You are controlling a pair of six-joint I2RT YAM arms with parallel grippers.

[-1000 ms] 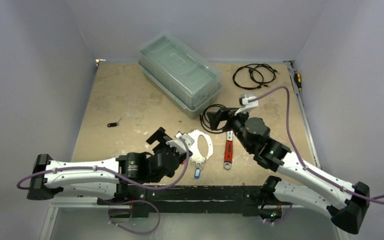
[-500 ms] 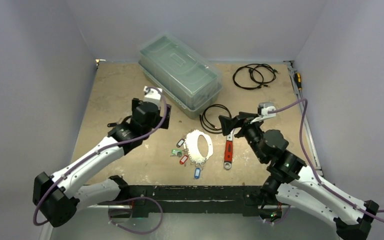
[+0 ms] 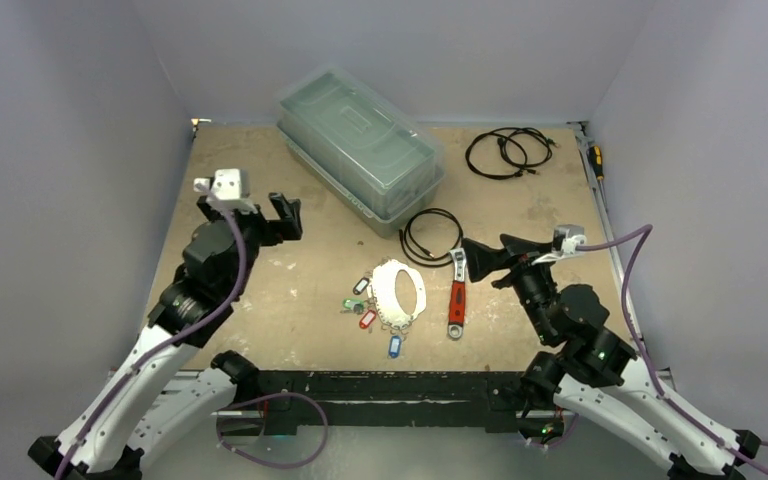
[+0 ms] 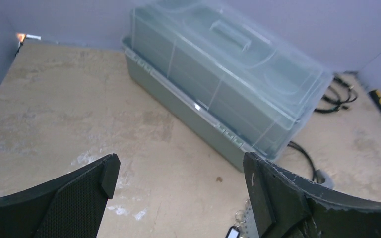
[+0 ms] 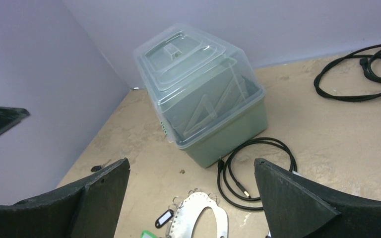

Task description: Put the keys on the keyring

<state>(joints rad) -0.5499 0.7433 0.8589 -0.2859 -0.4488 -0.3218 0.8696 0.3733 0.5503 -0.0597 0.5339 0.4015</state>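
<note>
Both jaws stand open, empty; I advise pinching the blue-tagged key (image 3: 394, 346) by its tag beside the keyring (image 3: 401, 292).

Top view is looking steeply down on the whole table (image 3: 250, 200); both wrist views are facing the far wall (image 3: 390, 50) from low, sharing the lidded box (image 3: 360, 150).

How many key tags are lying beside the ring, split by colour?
Green tag: 1
Red tag: 1
Blue tag: 1
Black tag with white label: 1
Total: 4, all close beside the ring.
</note>
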